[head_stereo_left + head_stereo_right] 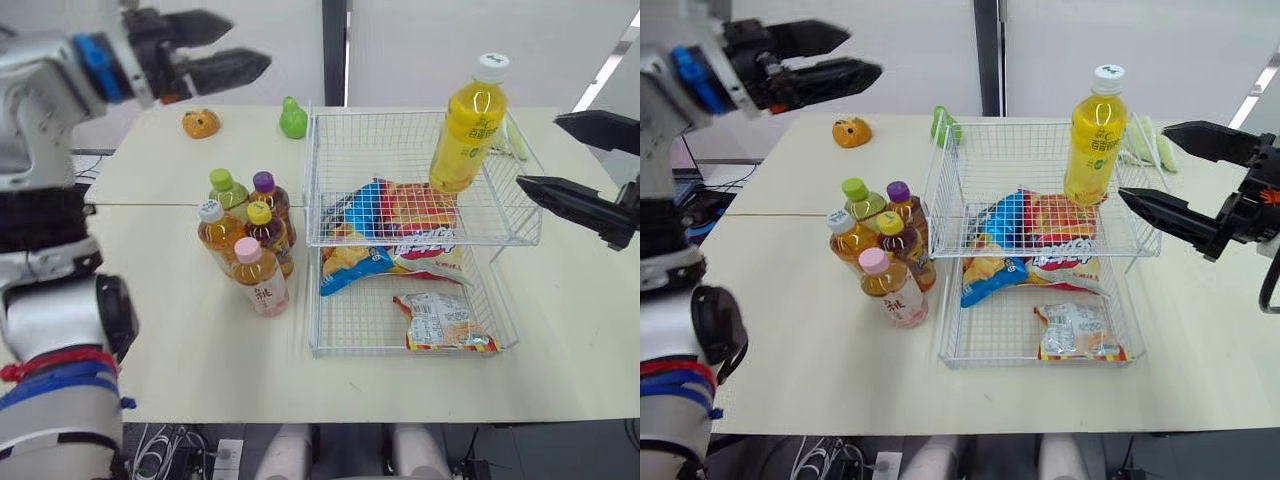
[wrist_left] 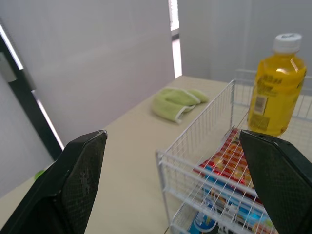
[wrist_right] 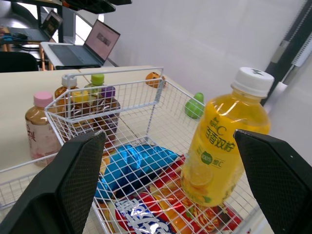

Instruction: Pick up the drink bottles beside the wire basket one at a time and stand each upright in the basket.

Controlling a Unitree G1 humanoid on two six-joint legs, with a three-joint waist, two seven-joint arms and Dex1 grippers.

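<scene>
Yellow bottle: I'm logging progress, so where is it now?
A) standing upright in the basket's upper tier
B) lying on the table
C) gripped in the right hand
A: the yellow bottle stands upright on the upper tier of the wire basket, clear of the open right hand.

Orange toy (image 1: 201, 123) and green pear-shaped toy (image 1: 293, 119) sat apart near far edge of cream counter (image 1: 200, 340). Green cloth (image 2: 178, 101) lay far right. Blue snack bag (image 1: 350, 225) overlapped red snack bag (image 1: 415, 210). Smaller packet (image 1: 445, 322) lay nearer. Open laptop (image 3: 92, 44) stood in background.
</scene>
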